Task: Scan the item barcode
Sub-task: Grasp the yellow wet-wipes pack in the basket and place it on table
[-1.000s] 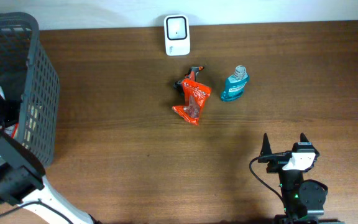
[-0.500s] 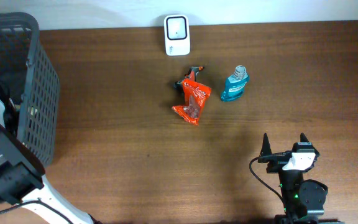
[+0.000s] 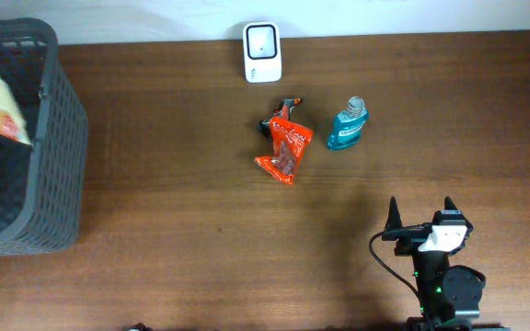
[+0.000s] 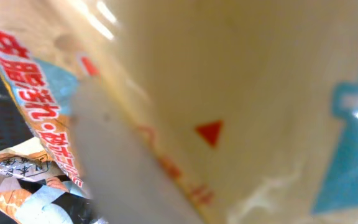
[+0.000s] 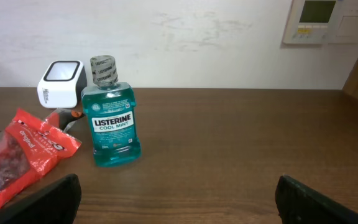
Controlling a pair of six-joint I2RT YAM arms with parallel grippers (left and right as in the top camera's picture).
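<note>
Tabletop (image 3: 201, 257) nearest us carries only the right gripper (image 3: 421, 213), its jaws spread wide and holding nothing; from its wrist camera we see bare wood between them.

Further out, near the middle of the table, a red pouch (image 3: 283, 152) lies flat. Just beside it, apart from it, stands a mouthwash bottle (image 5: 110, 112), upright with its cap on.

Off to the left at about that depth sits the grey basket (image 3: 63, 156). The left gripper (image 4: 114, 158) is above its far corner, and we judge it clamped on a cream cleaning-product packet (image 4: 241, 93). The packet fills the wrist view so closely that only one blurred grey finger shows against it. We see no barcode on the face turned to us, so we cannot tell which side bears it. More packets lie below in the basket.

Farthest away, at the table's back edge, stands the white scanner (image 3: 262, 51), well apart from the held packet.

Several things could go wrong from here. The packet looks thin and slippery, and a narrow pinch may let it slide or swing on the way across. It may also sag, creasing the code or turning it away from the scanner window. A low carry could clip the basket rim. A wide approach could topple the bottle or push the light scanner backwards.
</note>
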